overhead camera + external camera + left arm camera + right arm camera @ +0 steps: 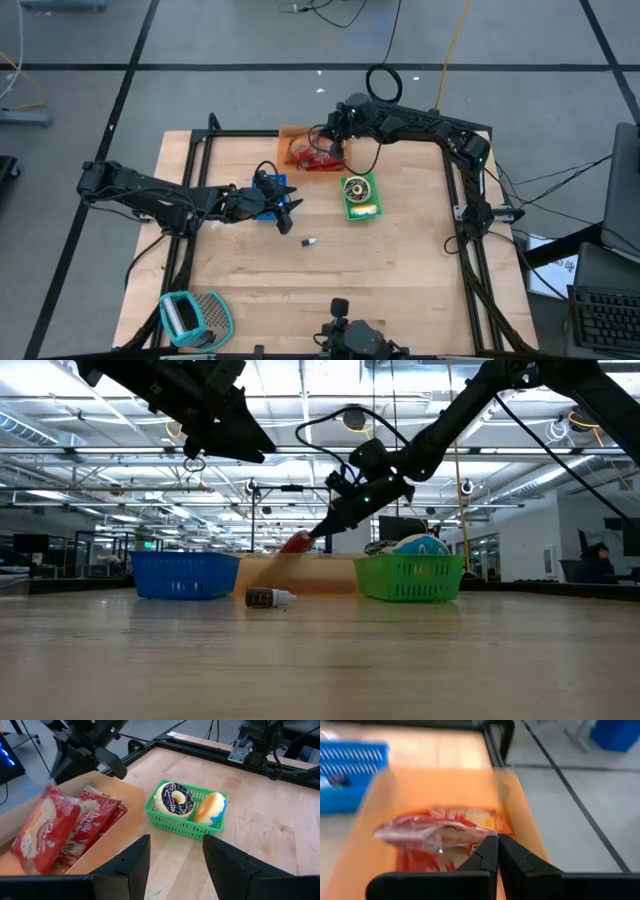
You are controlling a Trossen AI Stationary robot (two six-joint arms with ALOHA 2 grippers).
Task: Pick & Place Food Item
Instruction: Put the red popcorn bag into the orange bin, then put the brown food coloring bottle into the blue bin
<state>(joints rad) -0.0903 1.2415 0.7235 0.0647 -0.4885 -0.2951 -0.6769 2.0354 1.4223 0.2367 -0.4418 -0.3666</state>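
An orange tray point(292, 133) at the table's far middle holds red snack packets point(95, 815). My right gripper point(497, 851) reaches over the tray, shut on one red packet point(437, 832), which also shows in the left wrist view point(42, 835). A green basket point(361, 208) to the tray's right holds a chocolate donut point(173, 799) and a yellow-and-blue one point(210, 807). My left gripper point(175, 862) hovers open above the blue basket point(272, 184), with nothing between its fingers. My right gripper pinches the red packet by an end of its wrapper point(482, 837) between its two shut fingertips. The fingers slant downward into the tray from the table's right side. The packet hangs tilted below the fingertips over the other packets; whether its lower end rests on them I cannot tell.
A small brown bottle point(310, 242) lies on the bare wood in front of the baskets. A teal tool point(190, 315) sits at the near left corner. A black frame point(460, 200) runs along the table's sides.
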